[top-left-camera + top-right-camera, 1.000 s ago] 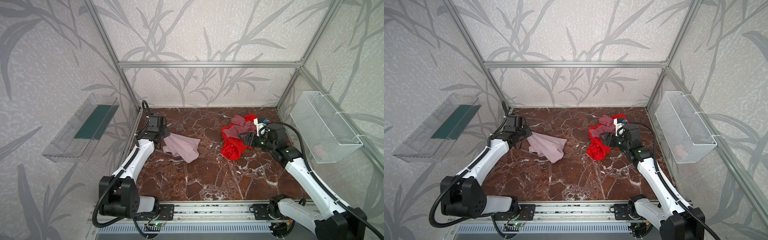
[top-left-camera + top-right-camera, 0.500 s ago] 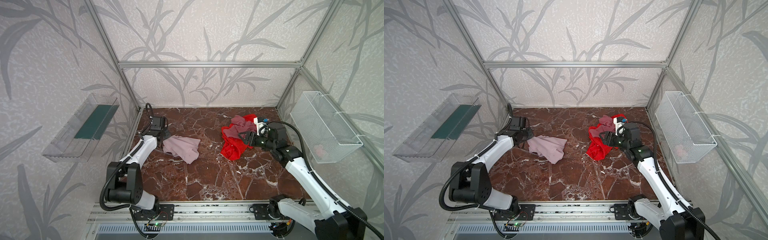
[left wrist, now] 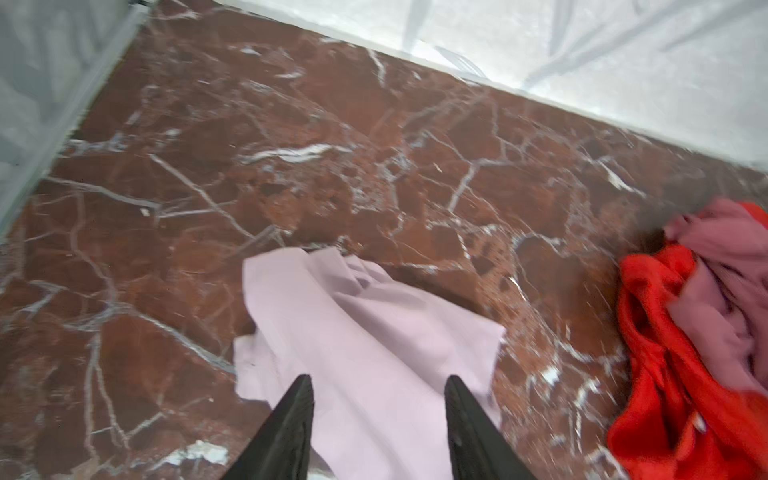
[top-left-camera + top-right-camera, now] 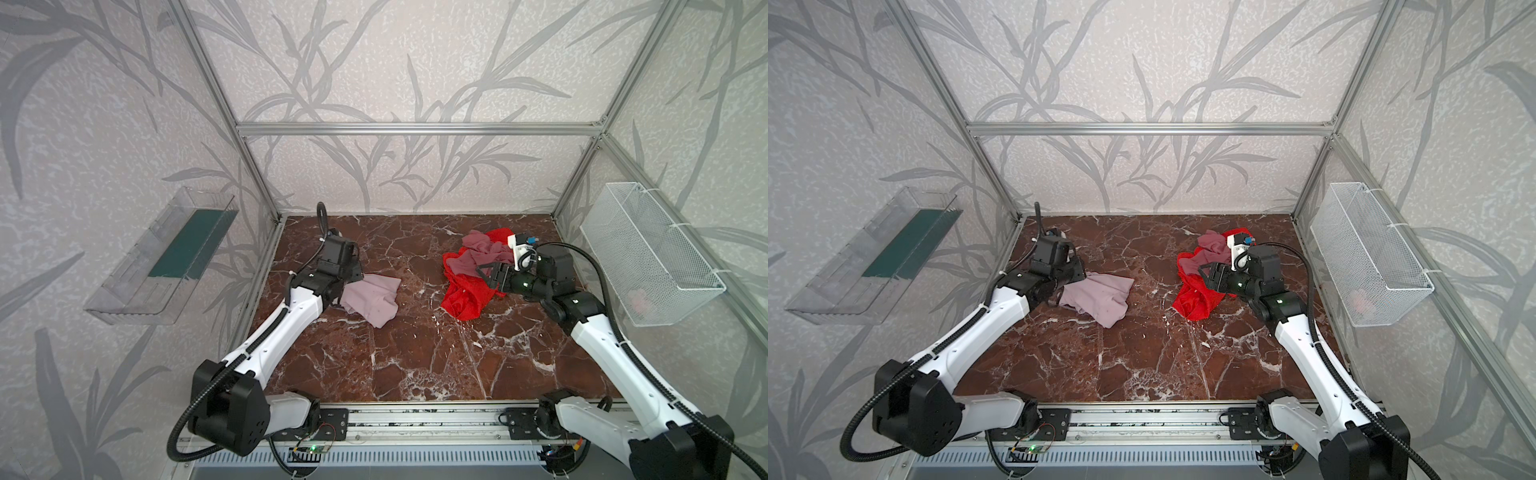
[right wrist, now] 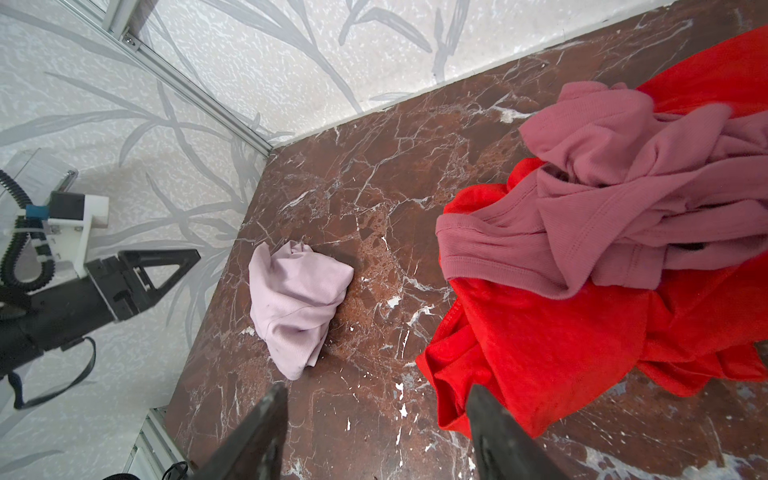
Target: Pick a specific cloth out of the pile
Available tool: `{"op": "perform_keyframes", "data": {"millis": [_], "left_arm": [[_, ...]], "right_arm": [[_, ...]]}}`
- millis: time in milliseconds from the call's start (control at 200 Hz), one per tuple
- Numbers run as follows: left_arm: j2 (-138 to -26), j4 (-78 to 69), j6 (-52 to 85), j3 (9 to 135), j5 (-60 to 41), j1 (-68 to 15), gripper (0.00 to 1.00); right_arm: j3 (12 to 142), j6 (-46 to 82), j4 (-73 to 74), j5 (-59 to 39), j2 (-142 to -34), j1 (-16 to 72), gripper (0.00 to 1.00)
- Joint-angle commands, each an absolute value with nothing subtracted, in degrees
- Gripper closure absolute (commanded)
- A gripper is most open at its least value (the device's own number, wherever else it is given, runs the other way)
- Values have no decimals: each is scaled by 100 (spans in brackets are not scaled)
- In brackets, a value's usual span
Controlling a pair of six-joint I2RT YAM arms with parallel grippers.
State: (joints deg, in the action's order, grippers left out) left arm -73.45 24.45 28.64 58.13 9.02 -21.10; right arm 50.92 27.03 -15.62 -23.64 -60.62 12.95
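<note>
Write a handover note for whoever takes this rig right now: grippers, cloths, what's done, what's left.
Left gripper: open, jaws apart at the edge of the pale lilac cloth, gripping nothing.
Right gripper: open and empty, raised above the pile.
Things: the pale lilac cloth lies crumpled and alone on the marble table, left of centre, clear of the pile. The dusty-rose cloth sits on top of the red one, at the right rear.
Done: the cloth is out of the pile.
Left: probably picking up the pale lilac cloth.
</note>
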Motion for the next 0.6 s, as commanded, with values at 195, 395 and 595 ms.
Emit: {"op": "perform_keyframes", "data": {"millis": [195,395,595], "left_arm": [[-6947,2492,3304,4728,703,-3328,50],[-7174,2477,3346,4330,480,-3648,46],[-7646,2106,3408,4123,490,-3700,37]], "right_arm": [[5030,2817,-1272,-2485,-6081,1262,32],[4961,2889,-1176,-2540,-6081,1266,32],[4939,2929,-1150,-2584,-6079,1267,32]]}}
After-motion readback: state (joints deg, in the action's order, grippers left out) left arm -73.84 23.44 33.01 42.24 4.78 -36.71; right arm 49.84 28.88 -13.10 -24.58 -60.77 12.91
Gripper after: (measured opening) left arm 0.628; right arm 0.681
